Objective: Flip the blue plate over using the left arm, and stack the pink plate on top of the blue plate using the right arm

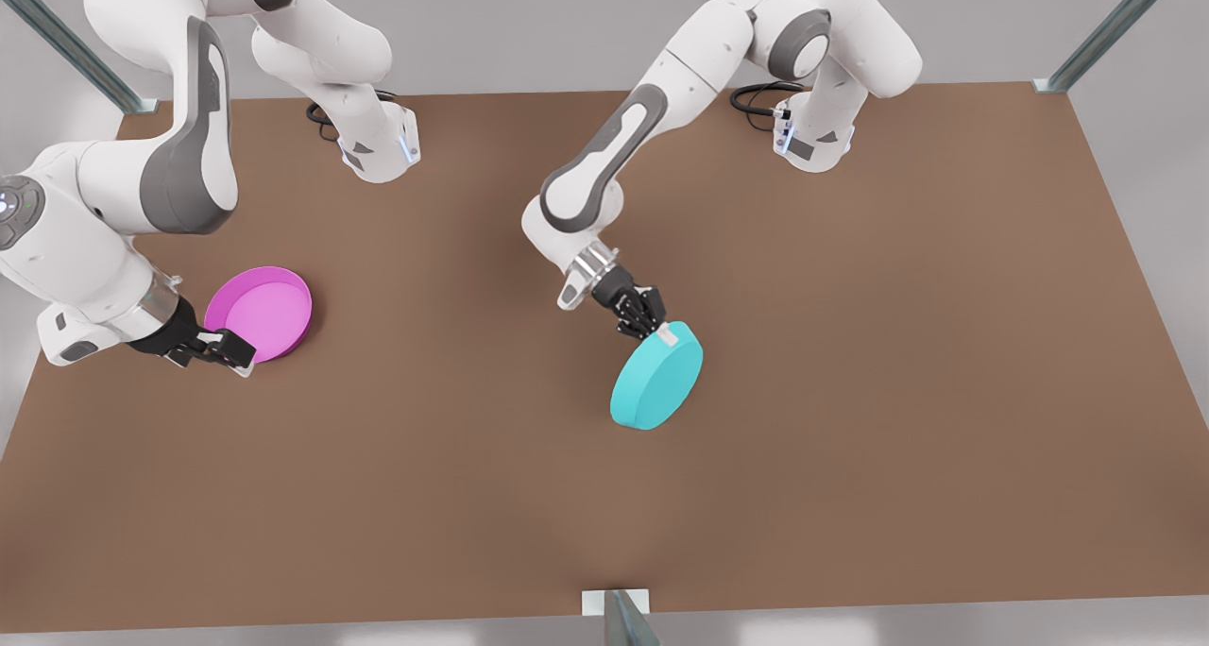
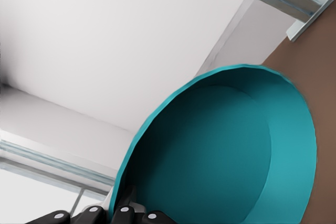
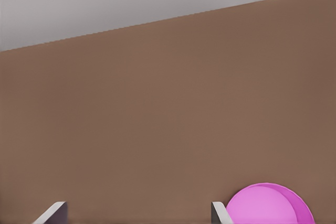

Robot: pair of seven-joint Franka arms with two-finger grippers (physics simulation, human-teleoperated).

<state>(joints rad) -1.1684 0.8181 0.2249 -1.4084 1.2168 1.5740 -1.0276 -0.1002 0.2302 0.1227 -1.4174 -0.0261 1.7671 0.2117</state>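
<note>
The blue plate (image 1: 656, 375) hangs tilted over the table's middle, its flat underside facing the front view. My left gripper (image 1: 664, 331) is shut on its upper rim. The left wrist view looks into the blue plate's hollow inside (image 2: 226, 156), with the fingers (image 2: 123, 213) clamped on its edge. The pink plate (image 1: 263, 312) lies open side up on the table at the front view's left. My right gripper (image 1: 231, 353) hovers well above its near rim, open, with nothing between its fingertips (image 3: 218, 211). The pink plate (image 3: 270, 205) lies just outside one finger.
The brown table (image 1: 850, 391) stretches wide around both plates. Two white arm bases (image 1: 378, 145) (image 1: 812, 136) stand at the back edge. Metal frame posts rise at the back corners (image 1: 1058, 84), and a short one (image 1: 619, 613) at the middle of the front edge.
</note>
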